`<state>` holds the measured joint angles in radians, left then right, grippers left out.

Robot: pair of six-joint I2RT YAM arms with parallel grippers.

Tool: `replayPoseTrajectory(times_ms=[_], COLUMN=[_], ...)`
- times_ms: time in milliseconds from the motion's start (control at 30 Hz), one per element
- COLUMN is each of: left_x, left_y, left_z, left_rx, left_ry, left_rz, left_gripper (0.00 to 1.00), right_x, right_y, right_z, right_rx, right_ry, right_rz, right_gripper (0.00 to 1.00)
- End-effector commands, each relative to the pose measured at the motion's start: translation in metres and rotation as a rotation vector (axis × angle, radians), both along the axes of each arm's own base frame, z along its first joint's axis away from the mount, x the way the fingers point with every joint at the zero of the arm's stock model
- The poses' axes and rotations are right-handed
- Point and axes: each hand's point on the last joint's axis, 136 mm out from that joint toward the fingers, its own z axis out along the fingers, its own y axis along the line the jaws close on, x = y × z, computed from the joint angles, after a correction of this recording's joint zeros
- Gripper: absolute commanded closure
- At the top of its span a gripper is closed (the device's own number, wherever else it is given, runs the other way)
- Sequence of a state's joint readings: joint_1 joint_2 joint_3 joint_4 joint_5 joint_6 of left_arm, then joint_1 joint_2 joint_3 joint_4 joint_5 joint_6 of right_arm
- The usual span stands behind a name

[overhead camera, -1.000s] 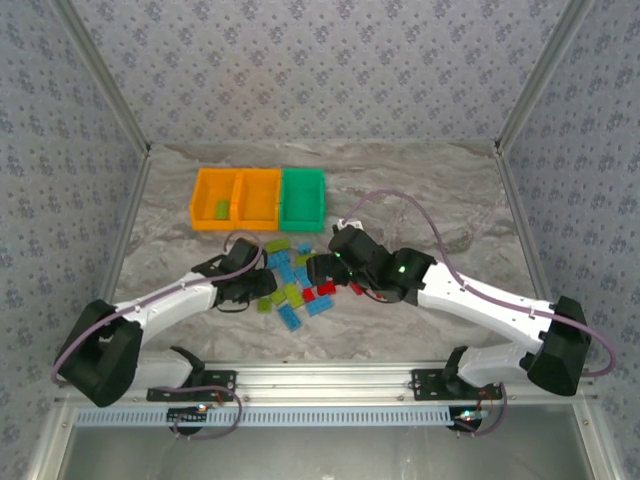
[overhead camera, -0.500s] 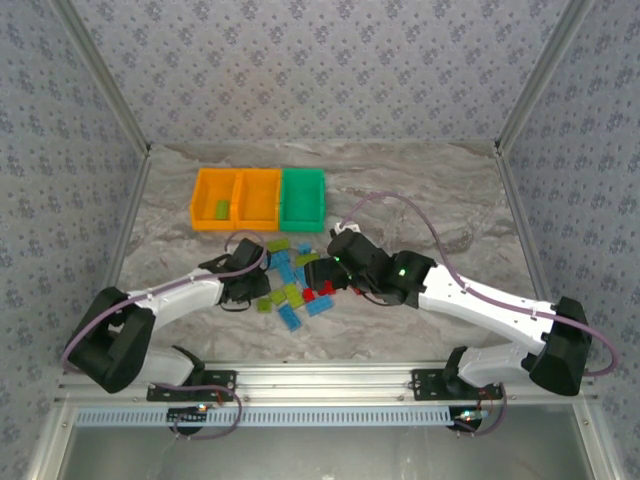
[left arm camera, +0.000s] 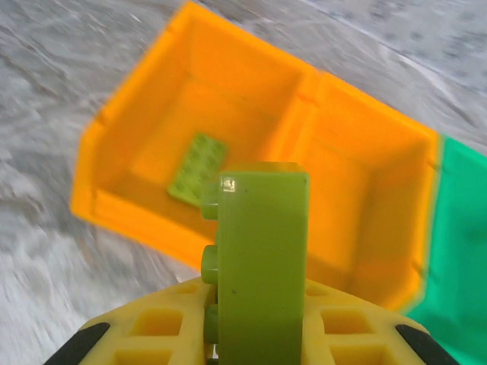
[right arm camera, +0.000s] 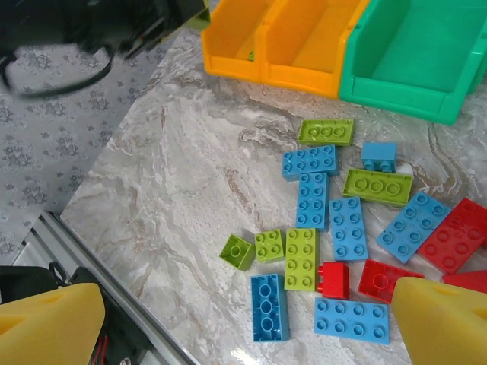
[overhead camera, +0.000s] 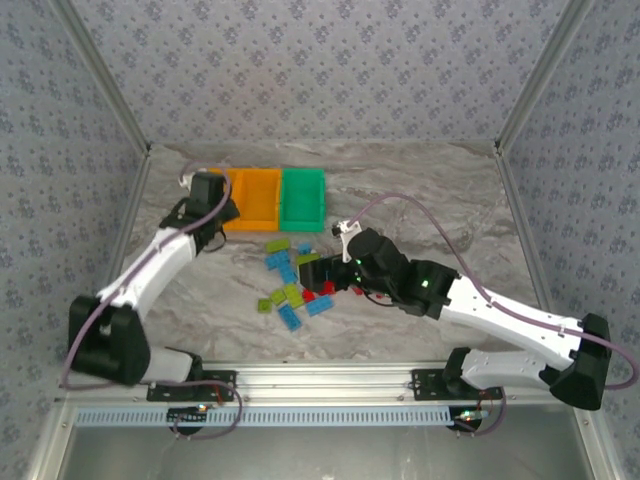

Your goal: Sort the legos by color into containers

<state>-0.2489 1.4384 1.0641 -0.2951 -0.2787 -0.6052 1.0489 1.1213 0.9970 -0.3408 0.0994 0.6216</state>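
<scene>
My left gripper is closed tight on a lime green brick. The brick stands upright between the yellow pads, with its studs turned to the left in the wrist view. From above I see this gripper hanging over the left orange bin, the leftmost of the three containers. In that bin one flat green brick lies on the floor. The middle orange bin touches it on the right side, and after that comes the green bin, also touching.

My right gripper has its jaws spread wide and holds nothing. Its yellow fingertips sit at the two lower corners of the wrist view. In the top view this gripper is at the right side of the pile of legos, which lie loose on the marble table, near the bins but apart from them. Between the fingers I see a blue brick and beside it a small red brick. Just above them is a long lime brick. More blue bricks are in the middle of the pile. A larger red brick lies at the right edge, and a lime plate lies nearest to the bins.
</scene>
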Motion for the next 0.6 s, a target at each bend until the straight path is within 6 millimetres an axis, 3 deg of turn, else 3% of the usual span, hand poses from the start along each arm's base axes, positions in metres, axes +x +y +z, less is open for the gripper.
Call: replayPoseTrajectory(times_ms=[0,133,300,400,567], left_x=[0.046,0.091,0.105,0.099,0.078], left_y=[0.018,0.019,0.029,0.031,0.030], left_z=[-0.017,-0.047,-0.064,-0.050,-0.008], left_rx=[0.053,0.029,0.022,0.012,-0.008], left_ry=[0.042,0.125,0.179,0.134,0.044], left_rz=[-0.002,-0.040,-0.007,0.001,-0.007], left_gripper=[0.83,0.83,0.71,0.63,0.61], right_x=[-0.007,-0.016,-0.021,-0.020,-0.012], right_y=[-0.012,-0.024,-0.039,-0.045,-0.054], right_z=[-0.008,-0.012,-0.014,-0.014,-0.014], right_rx=[-0.026,-0.039,-0.043,-0.043,-0.065], right_ry=[0.017,0.016,0.010,-0.001,-0.023], right_rz=[-0.034,-0.053,-0.088,-0.108,-0.159], right_gripper=[0.00,0.00,0.00,0.00,0.00])
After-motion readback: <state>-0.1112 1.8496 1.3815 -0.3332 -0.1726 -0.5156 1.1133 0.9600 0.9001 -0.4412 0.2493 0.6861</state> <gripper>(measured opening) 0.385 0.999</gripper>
